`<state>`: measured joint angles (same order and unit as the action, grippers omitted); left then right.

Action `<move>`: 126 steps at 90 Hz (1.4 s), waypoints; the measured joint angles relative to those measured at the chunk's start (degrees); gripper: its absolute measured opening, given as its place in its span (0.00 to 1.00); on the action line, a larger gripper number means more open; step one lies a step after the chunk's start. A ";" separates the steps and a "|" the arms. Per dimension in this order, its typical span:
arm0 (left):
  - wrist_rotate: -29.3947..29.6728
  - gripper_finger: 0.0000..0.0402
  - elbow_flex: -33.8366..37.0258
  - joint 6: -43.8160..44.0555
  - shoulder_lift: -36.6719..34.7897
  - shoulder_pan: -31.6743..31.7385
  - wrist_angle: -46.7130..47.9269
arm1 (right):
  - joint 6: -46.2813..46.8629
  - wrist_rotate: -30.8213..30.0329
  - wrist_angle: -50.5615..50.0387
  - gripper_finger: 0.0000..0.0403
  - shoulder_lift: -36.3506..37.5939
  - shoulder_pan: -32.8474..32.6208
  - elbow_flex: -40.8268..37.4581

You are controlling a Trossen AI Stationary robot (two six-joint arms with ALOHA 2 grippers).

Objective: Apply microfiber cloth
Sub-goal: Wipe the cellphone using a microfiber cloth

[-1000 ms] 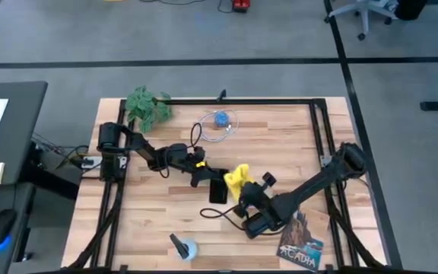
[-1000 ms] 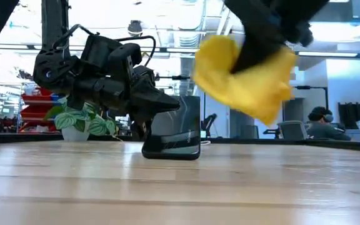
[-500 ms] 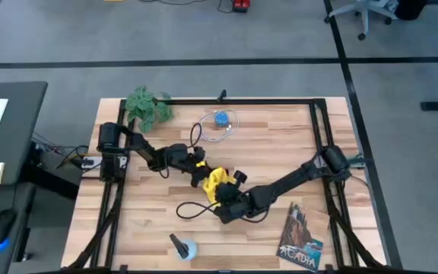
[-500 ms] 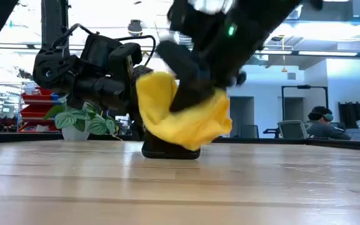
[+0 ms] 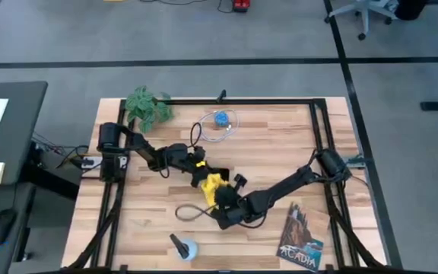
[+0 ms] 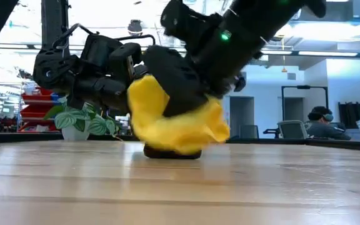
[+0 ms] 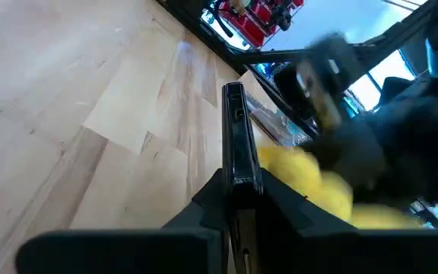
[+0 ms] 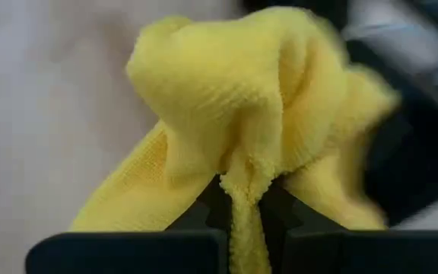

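Right gripper (image 5: 220, 199), dark two-finger claw on the arm reaching in from the table's right edge: clenched on a bunched fold of the bright yellow rumpled microfiber cloth (image 8: 242, 137). Right wrist view shows the fold pinched between both fingers, fabric ballooning out ahead of them.

Cloth (image 6: 174, 122) hangs from that claw and is pressed against the thin black slab-shaped smartphone (image 7: 238, 133), covering most of it in the low view; only the phone's bottom edge (image 6: 172, 152) shows, resting on the pale wooden slatted tabletop (image 6: 180, 187).

Left gripper (image 5: 198, 169), just beside the cloth on the side away from the right claw: grasping the smartphone edge-on between its fingers, the phone standing upright on the wood.

Behind the left arm, a small green leafy potted plant (image 5: 147, 106). Well off from both claws, a coiled cable with a blue disc (image 5: 220, 120).
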<state>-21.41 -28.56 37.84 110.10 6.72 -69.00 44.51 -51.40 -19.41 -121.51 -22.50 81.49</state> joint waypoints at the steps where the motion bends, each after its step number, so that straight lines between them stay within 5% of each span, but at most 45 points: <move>1: 0.00 0.05 0.00 0.01 0.00 -0.01 0.01 | 0.20 0.21 0.01 0.02 0.00 0.10 0.01; 35: -0.08 0.05 0.00 -0.37 0.00 -0.20 -0.26 | -5.76 20.05 4.08 0.03 -3.43 -1.01 0.26; 51: 0.46 0.05 -0.04 -0.28 0.00 -0.49 -0.98 | -6.56 11.01 -4.24 0.03 -0.83 -1.48 0.59; 72: -0.10 0.05 0.00 -0.24 0.02 -1.50 -1.00 | 4.81 -6.68 -26.73 0.03 3.33 -0.05 5.34; 126: -0.25 0.05 0.07 0.15 0.11 -1.84 -0.70 | 0.69 5.54 -13.74 0.03 -4.16 -5.51 5.51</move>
<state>-21.66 -28.49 37.99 110.21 4.89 -69.69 45.20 -45.86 -33.15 -125.68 -28.01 87.00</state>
